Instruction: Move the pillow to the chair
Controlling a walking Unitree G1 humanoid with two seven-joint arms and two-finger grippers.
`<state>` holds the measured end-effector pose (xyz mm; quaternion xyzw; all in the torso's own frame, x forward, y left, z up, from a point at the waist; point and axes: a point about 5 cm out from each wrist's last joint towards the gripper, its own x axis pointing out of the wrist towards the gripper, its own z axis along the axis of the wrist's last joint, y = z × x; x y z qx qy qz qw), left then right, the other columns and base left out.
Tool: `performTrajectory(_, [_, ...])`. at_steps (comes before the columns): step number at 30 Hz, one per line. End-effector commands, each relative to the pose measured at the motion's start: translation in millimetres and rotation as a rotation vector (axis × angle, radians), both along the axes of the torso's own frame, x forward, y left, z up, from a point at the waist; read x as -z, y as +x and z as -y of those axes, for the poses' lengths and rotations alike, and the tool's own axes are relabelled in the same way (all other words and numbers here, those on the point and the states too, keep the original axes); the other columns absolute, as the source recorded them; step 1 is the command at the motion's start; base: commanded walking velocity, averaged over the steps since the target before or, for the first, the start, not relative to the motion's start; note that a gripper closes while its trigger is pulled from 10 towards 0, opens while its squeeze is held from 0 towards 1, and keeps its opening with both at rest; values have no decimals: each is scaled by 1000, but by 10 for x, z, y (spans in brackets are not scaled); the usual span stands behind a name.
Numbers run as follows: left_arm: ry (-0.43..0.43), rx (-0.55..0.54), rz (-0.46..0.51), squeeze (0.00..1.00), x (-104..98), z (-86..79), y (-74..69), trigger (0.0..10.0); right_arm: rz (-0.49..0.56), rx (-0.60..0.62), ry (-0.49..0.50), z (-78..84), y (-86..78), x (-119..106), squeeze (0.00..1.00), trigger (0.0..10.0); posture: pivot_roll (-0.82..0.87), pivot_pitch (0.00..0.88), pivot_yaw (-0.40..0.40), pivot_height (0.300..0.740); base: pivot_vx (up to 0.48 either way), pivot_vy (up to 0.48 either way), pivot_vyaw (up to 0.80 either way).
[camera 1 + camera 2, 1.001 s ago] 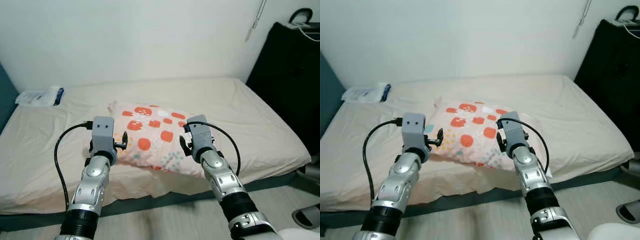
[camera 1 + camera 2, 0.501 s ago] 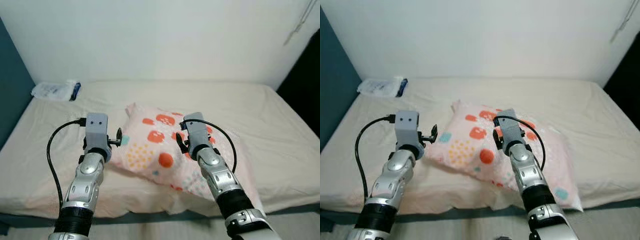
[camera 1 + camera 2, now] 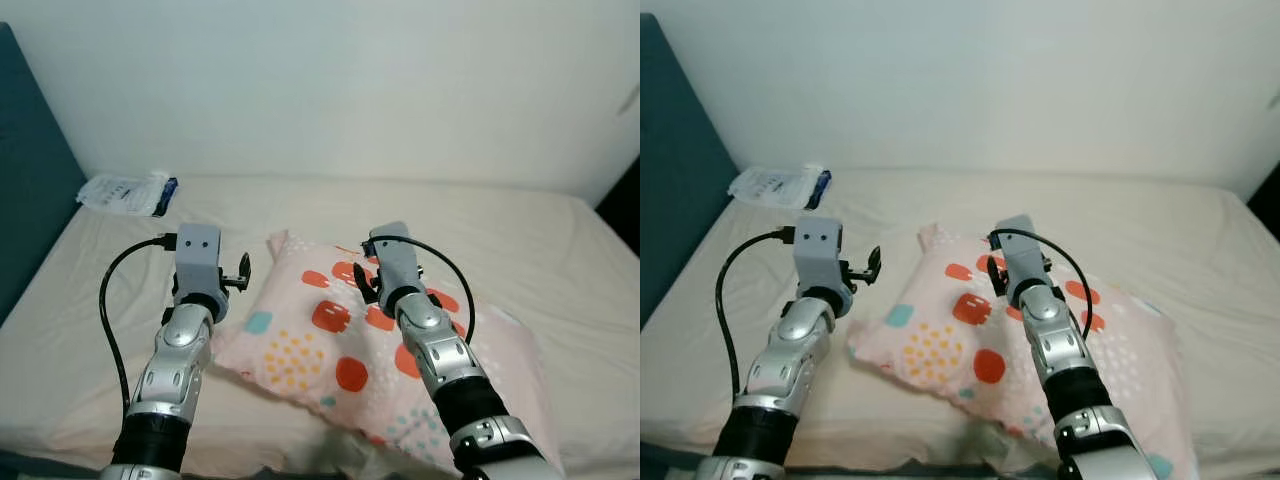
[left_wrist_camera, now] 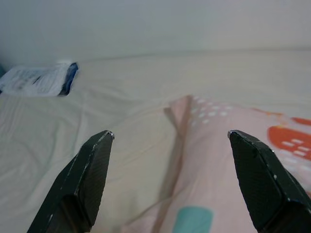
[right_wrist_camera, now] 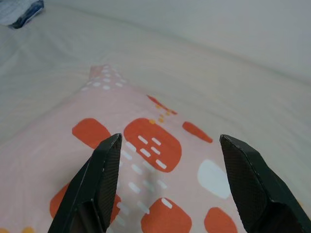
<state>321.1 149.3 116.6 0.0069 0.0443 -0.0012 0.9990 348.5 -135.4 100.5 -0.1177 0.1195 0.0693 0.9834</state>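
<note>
A pink pillow (image 3: 330, 345) with orange, white and teal spots lies on the beige bed (image 3: 90, 300) right in front of me. My left gripper (image 4: 170, 138) is open and hovers at the pillow's left corner (image 4: 184, 104), with nothing between its fingers (image 4: 92, 165). Over the pillow's top, my right gripper (image 5: 167, 141) is also open, with nothing between its fingers (image 5: 104, 170). Both arms reach forward over the bed, the left (image 3: 185, 340) beside the pillow and the right (image 3: 430, 340) above it.
A white and blue plastic package (image 3: 125, 190) lies at the bed's far left corner. A dark teal panel (image 3: 25, 200) stands along the left side. A white wall (image 3: 350, 80) runs behind the bed.
The camera has come closer to the bed and swung left, so the black furniture on the right has almost left the picture. Only the right gripper now reaches over the pillow.
</note>
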Motion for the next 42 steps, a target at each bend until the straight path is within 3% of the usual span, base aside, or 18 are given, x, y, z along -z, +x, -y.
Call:
performTrajectory(1, [17, 4, -11, 0, 24, 5, -16, 10000, 1, 2, 10, -3, -9, 0, 0, 10000, 24, 49, 11, 740, 0, 0, 0])
performTrajectory(13, [28, 46, -4, 0, 30, 51, -34, 10000, -6, 18, 11, 14, -31, 8, 0, 10000, 18, 70, 18, 740, 0, 0, 0])
performTrajectory(15, [71, 61, -5, 0, 20, 72, -21, 10000, -8, 22, 9, 22, -24, -3, 0, 10000, 17, 83, 18, 740, 0, -426, 0])
performTrajectory(18, [58, 66, -21, 0, 34, 81, -19, 10000, -7, 22, 9, 20, -19, -11, 0, 10000, 18, 87, 17, 740, 0, -469, 0])
performTrajectory(38, [47, 70, -59, 0, 89, 99, -13, 10000, -2, 40, 4, 43, -24, -28, 0, 10000, 11, 75, 18, 740, 0, 0, 0])
performTrajectory(42, [68, 21, -61, 0, 93, 47, 3, 10000, 13, 77, 28, 92, -26, -55, 0, 10000, 4, 71, 17, 740, 0, 0, 0])
